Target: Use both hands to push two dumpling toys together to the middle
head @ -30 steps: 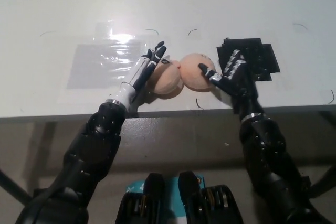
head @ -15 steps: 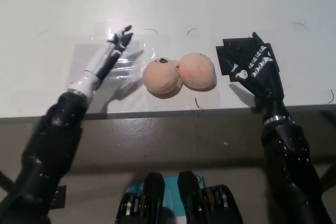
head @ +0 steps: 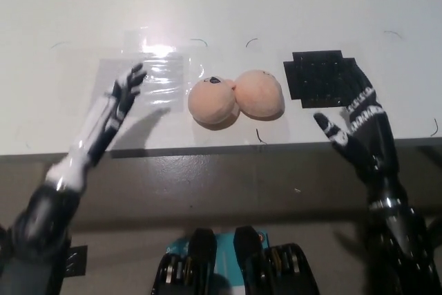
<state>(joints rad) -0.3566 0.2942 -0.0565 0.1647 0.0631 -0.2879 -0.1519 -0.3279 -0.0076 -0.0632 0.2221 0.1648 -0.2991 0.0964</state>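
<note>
Two dumpling toys [head: 235, 98] touching mid-table; left hand [head: 119, 100], right hand [head: 356, 124] apart, fingers released.

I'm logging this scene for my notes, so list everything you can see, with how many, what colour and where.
dumpling toys: two, peach, touching side by side at the table's middle.
black mat: one, black, flat on the table to the right of the toys.
clear film: one, see-through, taped to the table left of the toys.
table: one, white, filling the upper view.
left hand: one, white, open, over the film, apart from the toys.
right hand: one, black, open, at the table's edge by the mat.
</note>
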